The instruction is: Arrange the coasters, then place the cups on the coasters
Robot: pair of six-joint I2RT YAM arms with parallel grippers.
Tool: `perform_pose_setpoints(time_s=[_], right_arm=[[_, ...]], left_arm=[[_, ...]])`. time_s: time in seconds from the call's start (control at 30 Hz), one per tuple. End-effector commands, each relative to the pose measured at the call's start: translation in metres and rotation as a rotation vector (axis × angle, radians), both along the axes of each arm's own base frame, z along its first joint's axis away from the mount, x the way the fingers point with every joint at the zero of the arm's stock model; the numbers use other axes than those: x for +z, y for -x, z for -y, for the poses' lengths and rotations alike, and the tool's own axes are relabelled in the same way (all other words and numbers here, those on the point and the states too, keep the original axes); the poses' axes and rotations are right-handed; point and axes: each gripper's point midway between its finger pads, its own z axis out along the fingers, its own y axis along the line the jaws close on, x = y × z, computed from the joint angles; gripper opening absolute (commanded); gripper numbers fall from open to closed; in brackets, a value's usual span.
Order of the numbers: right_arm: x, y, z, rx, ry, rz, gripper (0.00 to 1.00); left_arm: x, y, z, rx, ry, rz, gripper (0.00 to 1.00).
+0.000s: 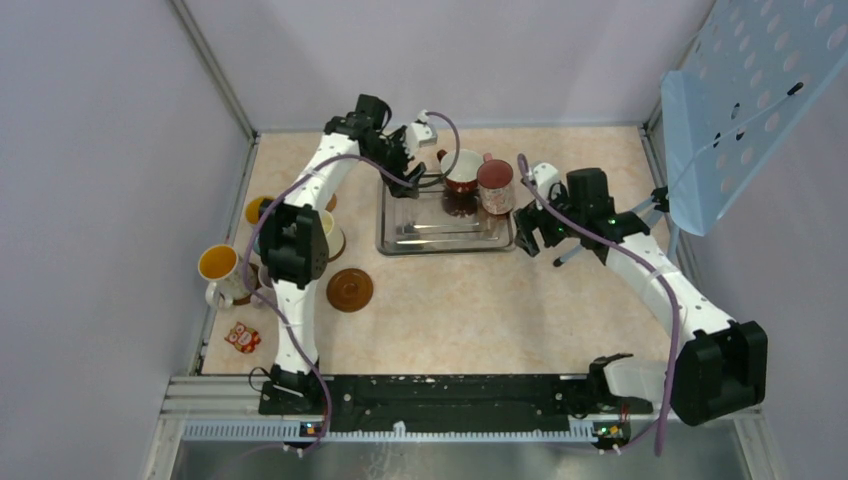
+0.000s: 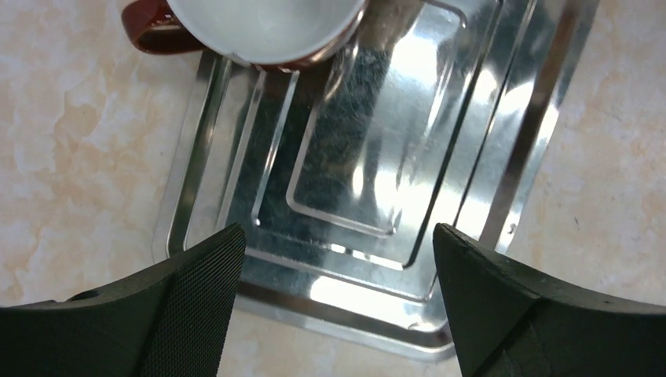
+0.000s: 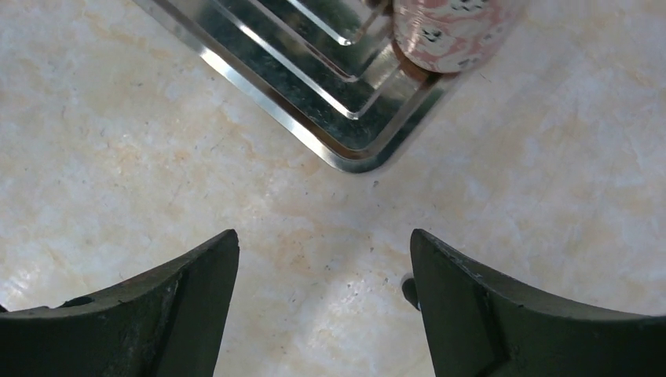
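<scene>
Your left pincer (image 2: pixel 338 239) is hanging wide open above the steel tray (image 2: pixel 377 157), and nothing is sitting between its fingers. The red mug (image 2: pixel 263 27) with the white inside is standing just ahead of it at the tray's far edge, apart from both fingers, its handle sticking out over the tray's rim.

Your right pincer (image 3: pixel 323 239) is also spread wide and gripping nothing. It is hovering over bare counter (image 3: pixel 157 157) just off the tray's right-hand side. The maroon-pink mug (image 3: pixel 451 27) is standing ahead of it on the tray's far right corner, clear of the fingers. From above, you are seeing the two mugs side by side along the tray's far edge, the red one on the left. The rest of the tray is lying bare and shining. A dark patch is showing just in front of the red mug, but you cannot tell whether it is a coaster or a reflection.

One brown coaster (image 1: pixel 350 289) is lying flat on the counter near the tray's near left corner, with no cup on it, well apart from both pincers. Farther left, a blue mug (image 1: pixel 258 209) with a yellow inside and a white mug (image 1: pixel 218 264) with an orange inside are standing by the counter's left edge. A cream mug (image 1: pixel 331 232) is peeking out from behind the left arm. What is lying under these three is mostly hidden.

A small red and white figure (image 1: pixel 242 337) is sitting near the counter's front left corner. The counter is a mottled beige, plain pale walls are closing it in, and a blue perforated panel (image 1: pixel 760 90) is leaning in at the upper right.
</scene>
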Motion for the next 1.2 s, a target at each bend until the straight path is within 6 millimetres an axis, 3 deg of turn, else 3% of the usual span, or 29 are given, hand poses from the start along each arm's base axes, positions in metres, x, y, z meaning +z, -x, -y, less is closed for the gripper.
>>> perform_pose_setpoints(time_s=[0.0, 0.13, 0.3, 0.53, 0.63, 0.77, 1.17], right_arm=[[-0.006, 0.000, -0.034, 0.176, 0.084, 0.096, 0.79], [-0.027, 0.003, -0.069, 0.351, 0.144, 0.126, 0.77], [-0.053, -0.007, -0.109, 0.493, 0.164, 0.126, 0.70], [-0.084, -0.035, -0.138, 0.553, 0.185, 0.114, 0.64], [-0.087, -0.044, -0.144, 0.555, 0.189, 0.112, 0.64], [-0.098, -0.041, -0.148, 0.591, 0.188, 0.072, 0.60], [-0.137, 0.002, -0.119, 0.709, 0.278, -0.078, 0.41]], left_arm=[[0.028, -0.044, 0.018, 0.112, 0.136, 0.099, 0.95], [0.031, -0.060, 0.016, 0.181, 0.147, 0.098, 0.96], [0.042, -0.060, 0.006, 0.253, 0.183, 0.063, 0.96], [0.052, -0.050, -0.012, 0.308, 0.198, 0.034, 0.97], [0.057, -0.046, -0.017, 0.316, 0.202, 0.036, 0.97], [0.059, -0.047, -0.018, 0.320, 0.209, 0.036, 0.97], [0.058, -0.054, -0.016, 0.289, 0.208, 0.031, 0.96]])
